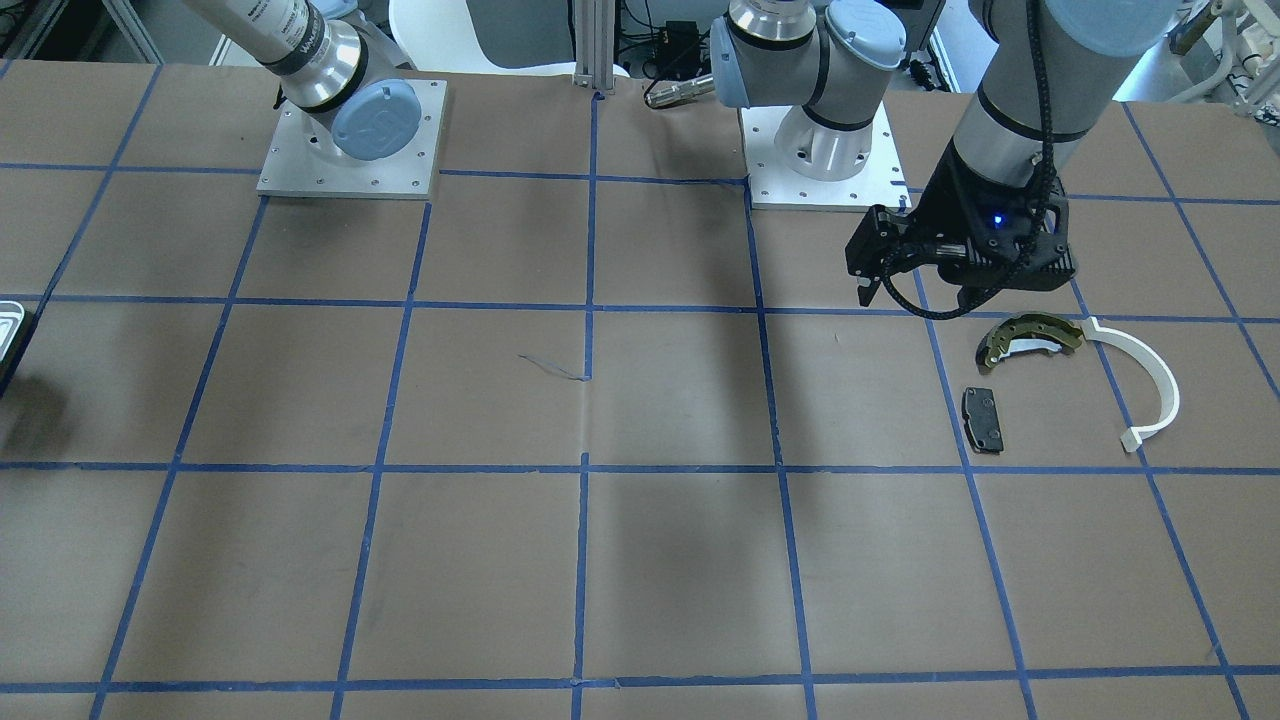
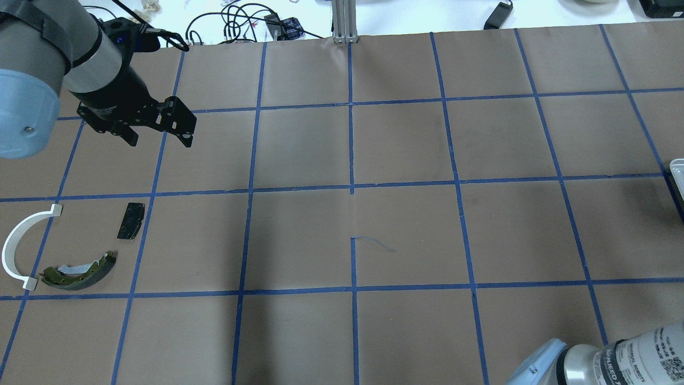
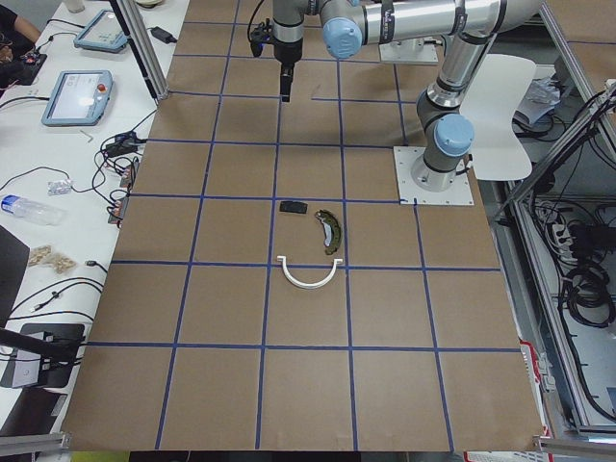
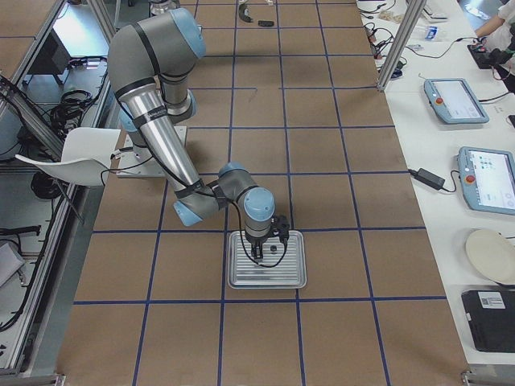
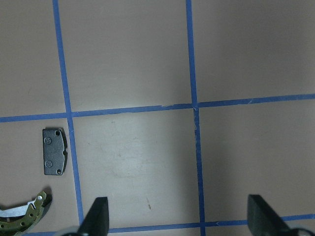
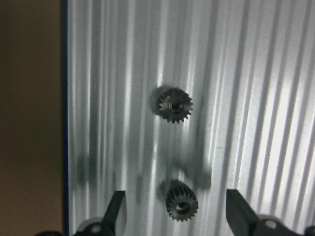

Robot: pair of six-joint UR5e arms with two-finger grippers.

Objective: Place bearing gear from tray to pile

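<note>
My right gripper [image 6: 177, 202] is open and hangs low over the pale ridged tray [image 6: 256, 98]. Two small dark toothed bearing gears lie on the tray. One gear [image 6: 181, 201] sits between my open fingers, untouched. The other gear [image 6: 174, 104] lies further ahead. The exterior right view shows the same gripper [image 4: 265, 256] over the tray [image 4: 241, 280]. The pile holds an olive-gold brake shoe [image 2: 80, 271], a white arc [image 2: 18, 243] and a black pad [image 2: 131, 220]. My left gripper [image 2: 159, 140] is open and empty, raised beyond the pile.
The tray's edge shows on my right side of the table in the overhead view [image 2: 677, 171] and the front view [image 1: 8, 330]. Brown paper with blue tape lines [image 2: 351, 187] covers the table. Both arm bases [image 1: 350, 140] stand at the robot's edge.
</note>
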